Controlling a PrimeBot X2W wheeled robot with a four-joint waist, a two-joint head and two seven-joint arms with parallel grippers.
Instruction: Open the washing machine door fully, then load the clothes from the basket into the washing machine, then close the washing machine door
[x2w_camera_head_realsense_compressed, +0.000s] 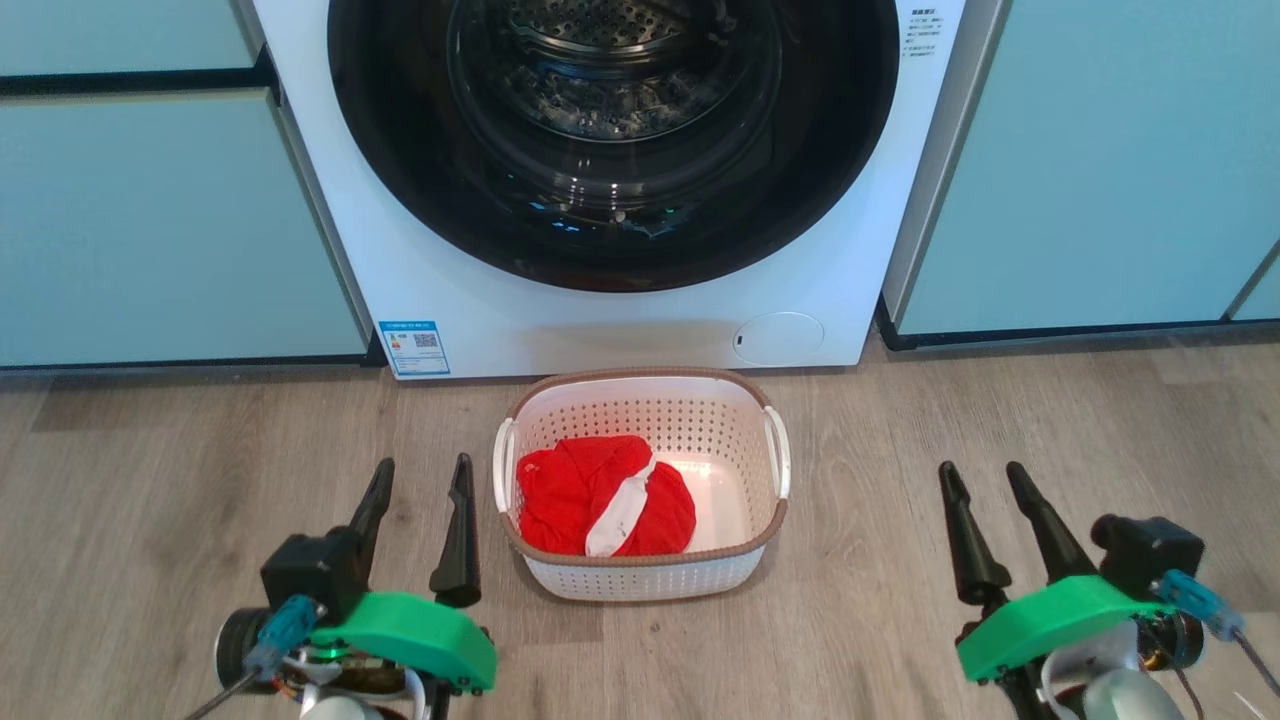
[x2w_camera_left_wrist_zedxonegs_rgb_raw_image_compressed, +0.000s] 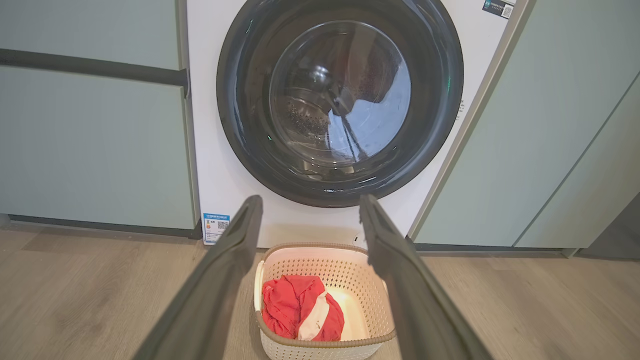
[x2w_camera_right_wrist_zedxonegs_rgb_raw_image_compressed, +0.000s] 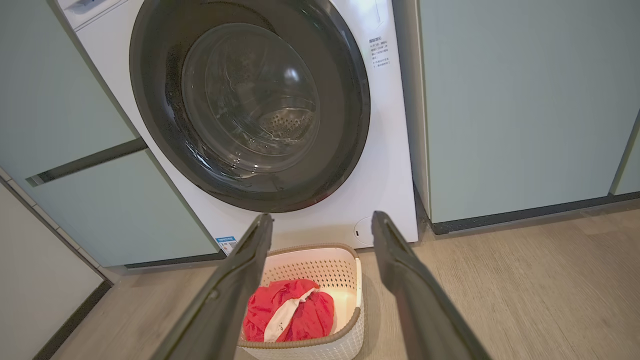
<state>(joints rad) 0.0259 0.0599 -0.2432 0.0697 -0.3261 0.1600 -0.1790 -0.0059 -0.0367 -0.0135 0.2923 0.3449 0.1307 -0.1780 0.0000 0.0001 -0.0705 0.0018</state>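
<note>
The washing machine door (x2w_camera_head_realsense_compressed: 613, 130) is shut, flat against the washing machine (x2w_camera_head_realsense_compressed: 600, 330) directly behind the basket (x2w_camera_head_realsense_compressed: 640, 377) and higher than it; being round it has no long axis, and its glass face points straight out over the basket toward the robot; which edge carries the hinge or a handle I cannot tell. The left gripper (x2w_camera_head_realsense_compressed: 424, 463) hangs just left of the basket, the right gripper (x2w_camera_head_realsense_compressed: 980, 468) well off to the basket's right; both have their fingers spread wide, hold nothing, and point past the basket at the machine. So the door lies ahead of and above both, and the left one looks nearer its centre line. The clothes (x2w_camera_head_realsense_compressed: 600, 500) lie bundled in the left half of the basket, untouched; opening the door comes first, I judge, and calls for a reach up and over the basket.
</note>
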